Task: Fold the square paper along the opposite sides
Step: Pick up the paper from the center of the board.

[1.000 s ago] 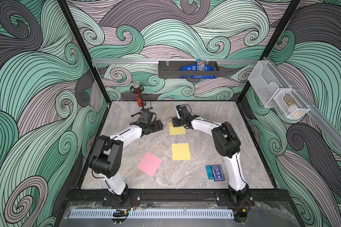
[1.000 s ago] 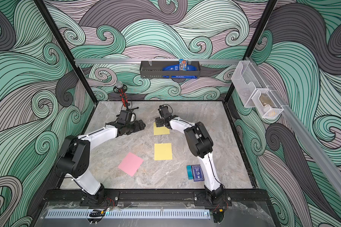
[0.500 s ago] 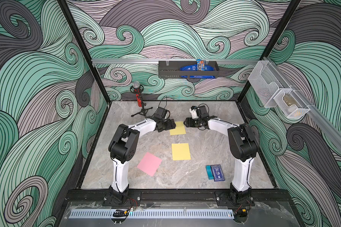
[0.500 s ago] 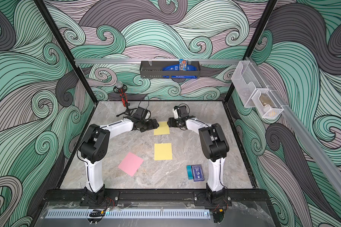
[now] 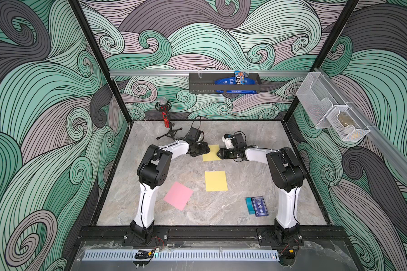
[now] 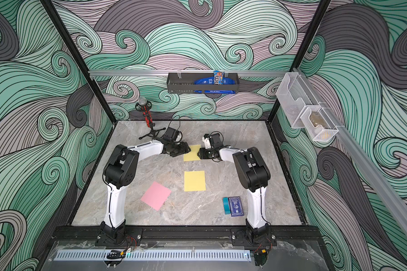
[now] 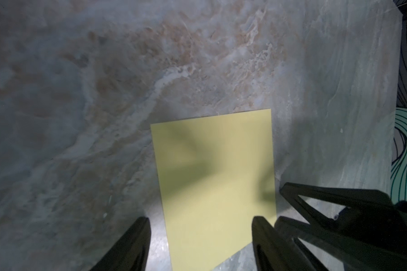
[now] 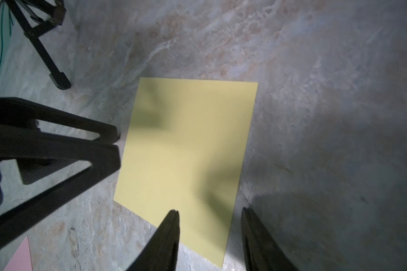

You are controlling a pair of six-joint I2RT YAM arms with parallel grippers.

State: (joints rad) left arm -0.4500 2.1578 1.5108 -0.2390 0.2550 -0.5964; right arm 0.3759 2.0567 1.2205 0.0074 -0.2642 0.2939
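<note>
A yellow square paper [image 5: 211, 153] lies flat on the marble table toward the back, also in a top view [image 6: 192, 153]. My left gripper [image 5: 203, 150] is low at its left edge and my right gripper [image 5: 219, 154] at its right edge. In the left wrist view the paper [image 7: 216, 176] runs between the open fingers of the left gripper [image 7: 201, 234], which hold nothing. In the right wrist view the right gripper [image 8: 209, 225] is open over a corner of the paper [image 8: 188, 150]. One of its fingers is above the sheet and one is beside it.
A second yellow paper [image 5: 216, 181] and a pink paper [image 5: 178, 199] lie nearer the front. A blue card box [image 5: 257, 206] sits at the front right. A microphone on a tripod [image 5: 166, 117] stands at the back left, behind the left gripper.
The left gripper moved right to the paper's left edge. The right gripper swung from the paper's back-left corner to its right side. Both pairs of jaws have narrowed.
</note>
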